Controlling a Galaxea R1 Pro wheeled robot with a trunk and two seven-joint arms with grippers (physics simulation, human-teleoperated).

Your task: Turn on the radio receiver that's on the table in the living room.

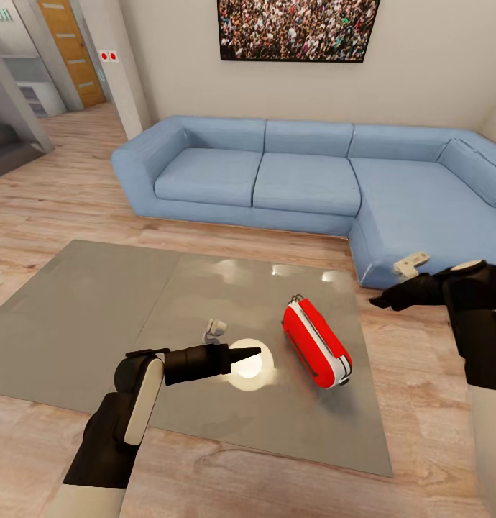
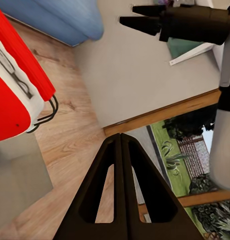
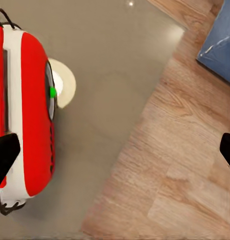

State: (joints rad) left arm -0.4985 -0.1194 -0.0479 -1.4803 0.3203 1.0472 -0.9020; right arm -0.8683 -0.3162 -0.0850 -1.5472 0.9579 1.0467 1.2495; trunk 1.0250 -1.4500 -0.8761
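left tool point(image 1: 254, 352), radio receiver point(image 1: 316, 344), table point(image 1: 90, 316), sofa point(image 1: 305, 176)

The left arm point(image 1: 122, 417) is showing a black shell with a white panel along its forearm and a rounded black wrist joint. Its gripper point(image 1: 249, 352) is tapering into black, pointed fingers point(image 2: 145, 195) with triangular cut-outs. The right arm point(image 1: 478, 324) is showing bulky black segments, a white cap on top, and a black pointed gripper point(image 1: 381, 300).

Left hand point(image 1: 254, 352) fingers pressed together, arm extended forward. Right hand point(image 1: 377, 301) fingers spread wide, arm raised.
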